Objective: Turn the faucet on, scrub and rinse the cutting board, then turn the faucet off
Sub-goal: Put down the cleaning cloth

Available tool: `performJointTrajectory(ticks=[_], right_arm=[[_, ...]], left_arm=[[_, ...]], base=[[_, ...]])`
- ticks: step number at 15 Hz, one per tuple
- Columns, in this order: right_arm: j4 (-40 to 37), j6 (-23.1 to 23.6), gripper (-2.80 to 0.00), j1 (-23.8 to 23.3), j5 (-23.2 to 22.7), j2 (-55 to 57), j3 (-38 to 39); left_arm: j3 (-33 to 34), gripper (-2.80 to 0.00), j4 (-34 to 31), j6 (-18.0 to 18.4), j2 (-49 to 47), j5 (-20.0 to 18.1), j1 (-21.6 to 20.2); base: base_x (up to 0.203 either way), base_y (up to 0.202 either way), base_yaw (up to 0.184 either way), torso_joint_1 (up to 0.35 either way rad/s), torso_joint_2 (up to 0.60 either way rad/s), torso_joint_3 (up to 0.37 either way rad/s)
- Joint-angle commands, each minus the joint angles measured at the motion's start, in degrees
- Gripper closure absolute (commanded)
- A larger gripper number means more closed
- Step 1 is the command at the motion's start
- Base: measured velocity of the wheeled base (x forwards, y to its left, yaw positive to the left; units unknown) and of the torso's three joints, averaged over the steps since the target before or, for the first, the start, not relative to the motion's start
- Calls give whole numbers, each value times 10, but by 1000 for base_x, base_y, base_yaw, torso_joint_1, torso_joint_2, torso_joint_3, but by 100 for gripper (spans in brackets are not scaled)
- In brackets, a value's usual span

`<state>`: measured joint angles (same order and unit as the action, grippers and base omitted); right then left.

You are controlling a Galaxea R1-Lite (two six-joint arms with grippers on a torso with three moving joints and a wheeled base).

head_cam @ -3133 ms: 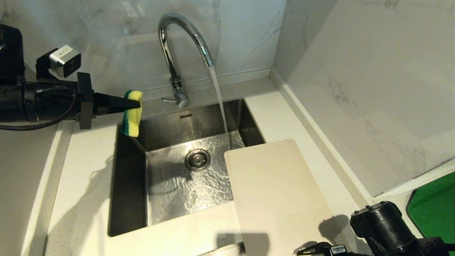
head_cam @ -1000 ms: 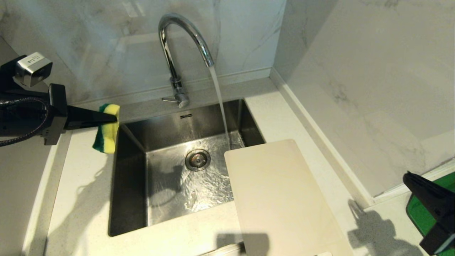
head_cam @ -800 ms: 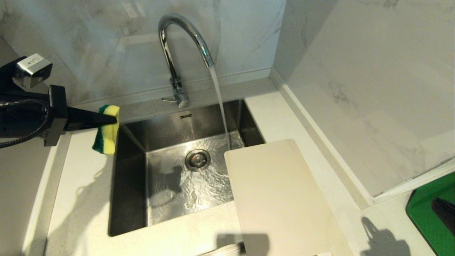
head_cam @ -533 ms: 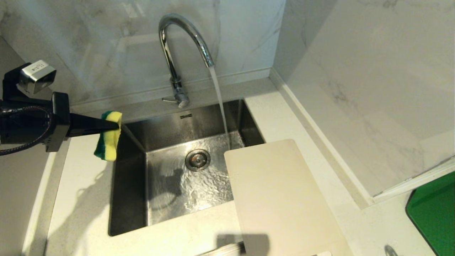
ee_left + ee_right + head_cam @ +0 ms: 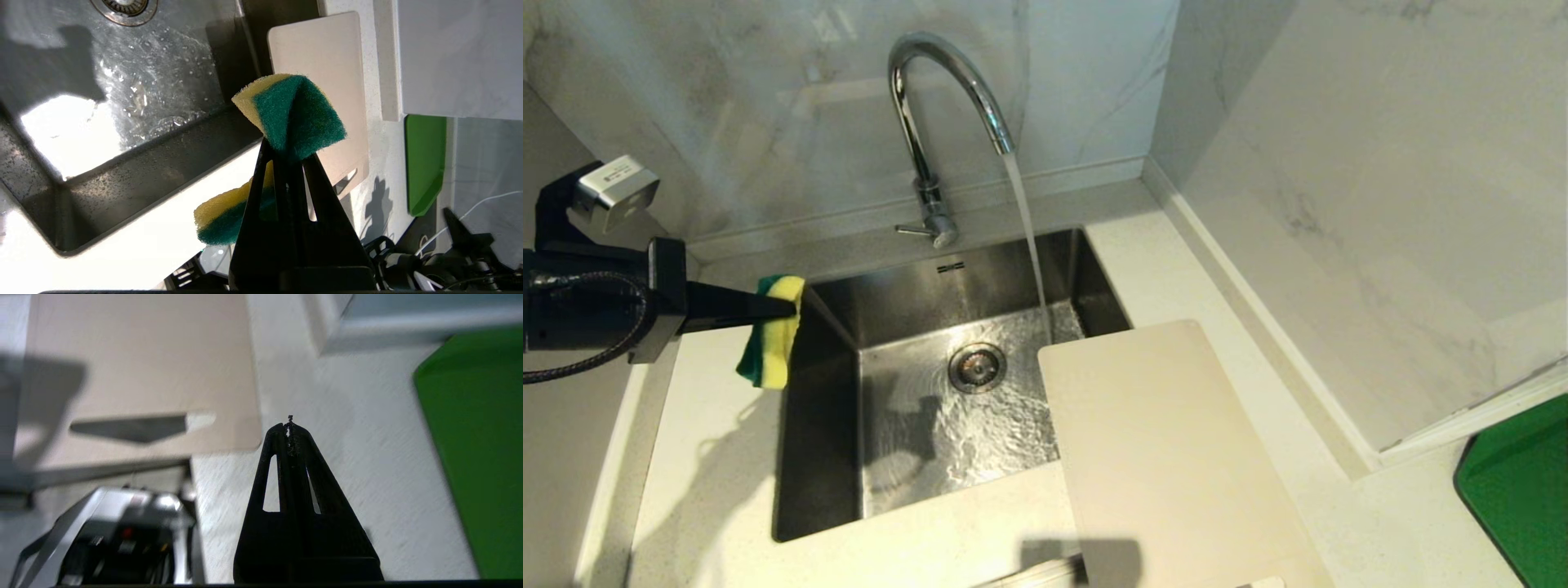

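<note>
The left arm reached in level from the robot's left side, its wrist camera riding on top, and the left gripper (image 5: 788, 308) had its black fingers (image 5: 286, 163) pinched tight on a sponge (image 5: 772, 343). The right arm stayed outside the head view; in its wrist view the right gripper (image 5: 290, 430) showed its fingertips pressed together, holding nothing.

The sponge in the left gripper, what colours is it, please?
The sponge is yellow and green, clearest in the left wrist view.
</note>
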<state>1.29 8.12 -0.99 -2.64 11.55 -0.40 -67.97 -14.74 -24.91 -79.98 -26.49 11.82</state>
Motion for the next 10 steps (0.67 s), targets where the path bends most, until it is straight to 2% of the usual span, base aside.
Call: performJointTrajectory(ticks=[1, 5, 10], right_arm=[[-20, -14, 0, 4, -4, -13, 4], [-20, -16, 0, 6, -4, -100, 4], [-18, -25, 0, 6, 4, -115, 4]], left_arm=[[9, 0, 4, -1, -4, -2, 0], [46, 0, 64, 11, -10, 7, -3], [53, 0, 66, 30, -24, 13, -25]], base=[[0, 0, 0, 0, 0, 0], [0, 0, 0, 0, 0, 0], [0, 0, 0, 0, 0, 0]])
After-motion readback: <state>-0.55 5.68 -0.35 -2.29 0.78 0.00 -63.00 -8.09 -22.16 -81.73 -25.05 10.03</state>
